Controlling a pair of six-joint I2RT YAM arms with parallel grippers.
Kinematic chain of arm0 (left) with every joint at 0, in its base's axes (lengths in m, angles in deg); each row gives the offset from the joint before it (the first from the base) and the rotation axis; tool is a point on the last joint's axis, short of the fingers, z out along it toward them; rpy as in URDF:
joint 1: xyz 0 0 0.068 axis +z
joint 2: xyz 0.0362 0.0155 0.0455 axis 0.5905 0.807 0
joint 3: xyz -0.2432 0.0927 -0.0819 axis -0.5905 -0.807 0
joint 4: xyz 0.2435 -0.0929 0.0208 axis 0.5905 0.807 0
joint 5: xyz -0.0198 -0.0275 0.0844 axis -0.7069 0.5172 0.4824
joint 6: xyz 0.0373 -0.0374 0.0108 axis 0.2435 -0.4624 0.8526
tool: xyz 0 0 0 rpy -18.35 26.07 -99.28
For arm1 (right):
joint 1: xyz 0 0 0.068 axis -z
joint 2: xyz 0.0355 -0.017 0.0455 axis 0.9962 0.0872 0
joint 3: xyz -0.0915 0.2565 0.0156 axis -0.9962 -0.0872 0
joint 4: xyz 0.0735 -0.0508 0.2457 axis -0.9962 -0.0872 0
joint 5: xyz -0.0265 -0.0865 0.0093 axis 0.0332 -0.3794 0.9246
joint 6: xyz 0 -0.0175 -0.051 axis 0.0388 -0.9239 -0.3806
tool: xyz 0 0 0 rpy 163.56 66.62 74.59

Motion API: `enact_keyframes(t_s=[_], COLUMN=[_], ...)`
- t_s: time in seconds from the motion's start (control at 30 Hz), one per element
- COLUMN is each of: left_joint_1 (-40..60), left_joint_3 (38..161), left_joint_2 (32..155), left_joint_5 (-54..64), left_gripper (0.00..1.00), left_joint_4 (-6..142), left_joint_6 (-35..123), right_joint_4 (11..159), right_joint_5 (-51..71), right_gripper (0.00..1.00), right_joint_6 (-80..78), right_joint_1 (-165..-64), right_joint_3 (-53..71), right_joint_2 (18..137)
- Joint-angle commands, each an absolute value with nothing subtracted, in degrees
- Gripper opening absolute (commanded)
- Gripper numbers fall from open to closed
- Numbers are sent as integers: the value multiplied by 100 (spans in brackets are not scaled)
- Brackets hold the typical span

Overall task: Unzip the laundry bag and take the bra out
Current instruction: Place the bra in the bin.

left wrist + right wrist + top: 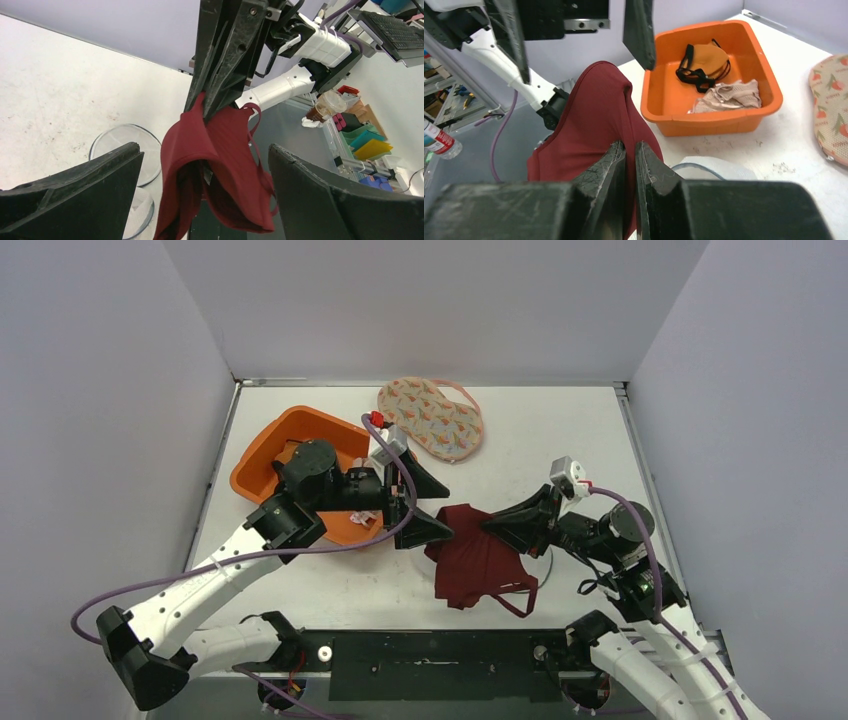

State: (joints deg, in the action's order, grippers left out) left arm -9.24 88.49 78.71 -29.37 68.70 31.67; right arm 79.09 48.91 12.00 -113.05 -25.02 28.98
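The right tool (490, 525) is pressed together on a fold of the dark red bra (478, 560), pinching it near its top edge. In the right wrist view the two fingers (616, 160) sit almost touching with the cloth caught between them. The bra hangs down from that pinch in loose folds, one thin strap (515, 592) looping out at the near side. I cannot tell whether its lower end touches the desk (560, 430).

The left tool (425, 503) is just beside the bra on its left, spread wide, with nothing in its grip. From its own camera the two dark fingers (85, 185) stand on either side of the hanging cloth, apart from it.

The laundry bag (432, 418), pale with a small printed pattern and a pink edge, lies flat towards the far side of the desk, well apart from the bra. Whether its zip is open I cannot tell.

An orange bin (265, 455) stands left of the bag, partly hidden behind the left arm. Inside it lie an orange garment with black straps (704, 62) and a pale crumpled one (726, 95). A clear round piece (125, 147) lies on the desk below the bra.
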Motion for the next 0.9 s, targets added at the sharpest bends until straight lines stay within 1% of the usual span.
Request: enact_keyframes(t_s=[0.0,0.2,0.33,0.5,0.57,0.6,0.73,0.77,0.87], left_joint_1=[-915,-916,-924,-971,-1018,-1041,-1065,-1065,-1095], left_joint_3=[8970,8814,8525,8248,8240,8252,8278,8276,8265], left_joint_2=[7894,7880,7921,7928,7956,7965,8028,8040,8100], left_joint_5=[-3245,-3183,-3191,-2866,-2737,-2649,-2437,-2435,-2414], left_gripper=[96,96,96,96,99,98,74,71,68], left_joint_4=[6676,6648,6376,6051,6055,6084,6086,6056,5920], left_joint_6=[3289,3242,2820,2419,2419,2446,2472,2466,2392], right_joint_4=[8834,9026,9160,9333,9379,9404,9411,9405,9389], right_joint_5=[5403,5299,4754,4181,4026,3999,3930,3920,3822], right_gripper=[5,5,5,5,5,5,5,5,5], right_joint_6=[1314,1415,1484,1553,1587,1605,1655,1664,1697], right_joint_1=[-11284,-11286,-11288,-11286,-11286,-11286,-11290,-11293,-11289], right_joint_3=[-2346,-2263,-2315,-2480,-2530,-2552,-2598,-2608,-2649], right_joint_2=[2955,3034,2979,2886,2842,2837,2805,2801,2789])
